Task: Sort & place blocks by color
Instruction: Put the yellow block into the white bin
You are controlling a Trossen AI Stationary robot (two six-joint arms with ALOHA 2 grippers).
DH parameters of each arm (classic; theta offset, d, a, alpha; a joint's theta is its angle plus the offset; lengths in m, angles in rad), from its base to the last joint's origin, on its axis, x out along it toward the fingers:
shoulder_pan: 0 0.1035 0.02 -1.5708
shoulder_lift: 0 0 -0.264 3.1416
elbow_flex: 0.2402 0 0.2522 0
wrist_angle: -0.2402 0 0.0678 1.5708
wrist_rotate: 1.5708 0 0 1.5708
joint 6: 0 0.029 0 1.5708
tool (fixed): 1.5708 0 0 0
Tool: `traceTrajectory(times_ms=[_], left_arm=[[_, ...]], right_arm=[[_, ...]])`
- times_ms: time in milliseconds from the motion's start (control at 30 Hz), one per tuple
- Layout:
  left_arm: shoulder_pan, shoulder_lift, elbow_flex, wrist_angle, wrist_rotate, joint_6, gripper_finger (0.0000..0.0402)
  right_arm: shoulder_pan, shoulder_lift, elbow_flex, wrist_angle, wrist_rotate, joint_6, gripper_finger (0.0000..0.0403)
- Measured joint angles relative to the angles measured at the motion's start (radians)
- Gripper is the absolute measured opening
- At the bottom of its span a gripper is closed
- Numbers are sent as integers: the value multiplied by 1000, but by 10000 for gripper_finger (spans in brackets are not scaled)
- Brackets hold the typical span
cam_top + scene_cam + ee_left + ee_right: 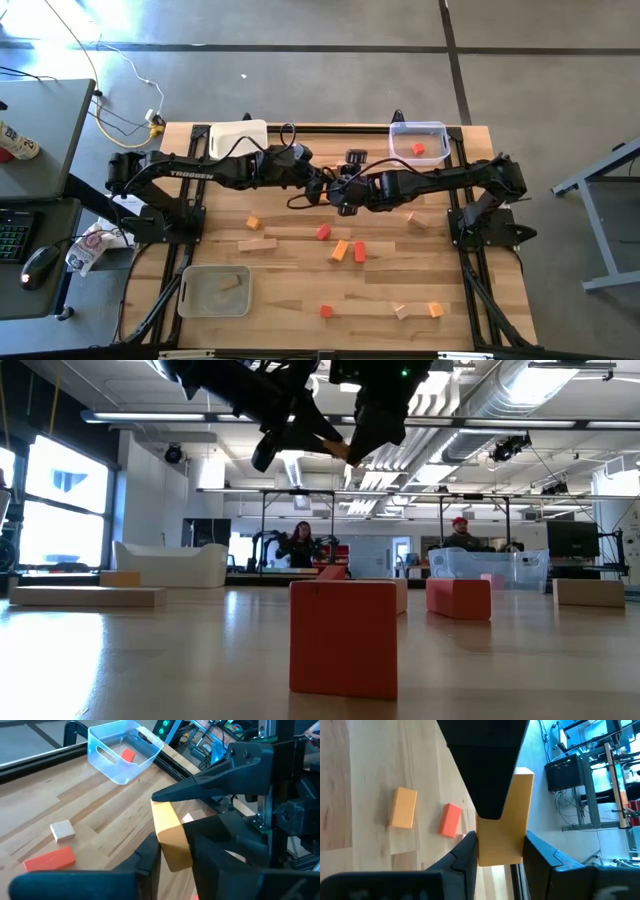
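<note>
Both grippers meet high over the table's middle, shut on one orange bar (167, 827). The left gripper (172, 852) comes from the table's left and the right gripper (501, 854) from its right. In the high view the left gripper (322, 188) and the right gripper (347, 190) hide the bar. In the low view a sliver of the bar (341, 451) shows between them. Other blocks lie loose on the table: red blocks (323, 232), orange blocks (340, 250) and tan blocks (257, 244). My left gripper pinches the orange bar between its two fingers at the end nearest it (175, 847), slanting down from the table's left. The bar is lifted clear of the table. My right gripper pinches the bar's opposite end (501, 837) between its two fingers, coming from the table's right. One left finger (487, 775) lies over the bar's far part in the right wrist view.
A clear tray (418, 140) at the far right holds one red block. A white tray (238, 138) sits at the far left. A clear tray (215, 290) at the near left holds a tan block. People stand in the room behind the table.
</note>
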State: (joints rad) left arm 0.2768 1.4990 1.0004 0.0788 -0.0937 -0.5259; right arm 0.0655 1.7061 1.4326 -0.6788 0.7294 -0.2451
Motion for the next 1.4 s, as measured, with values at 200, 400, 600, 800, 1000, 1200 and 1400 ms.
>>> traceTrajectory(times_ms=[200, 400, 600, 800, 1000, 1200, 1400], left_arm=[[0, 0, -1, -7, -3, 56, 50], [0, 1, -1, -12, -2, 86, 48], [-2, 1, -1, -15, -2, 93, 47], [-2, 1, -1, -23, 2, 105, 46], [-3, 0, -1, -24, 5, 124, 46], [5, 0, -1, -49, 3, 140, 46], [21, -6, 0, -89, -1, 169, 46]], right_arm=[[0, 0, 0, -3, -8, 2, 99], [1, 0, 0, -13, -19, 20, 99], [2, 0, 0, -13, 10, 20, 99], [1, 0, 0, -12, -12, 26, 147], [7, 0, 0, -13, -10, 45, 222], [23, 0, 0, -13, 17, 42, 246], [43, 0, 0, -34, 59, 64, 247]])
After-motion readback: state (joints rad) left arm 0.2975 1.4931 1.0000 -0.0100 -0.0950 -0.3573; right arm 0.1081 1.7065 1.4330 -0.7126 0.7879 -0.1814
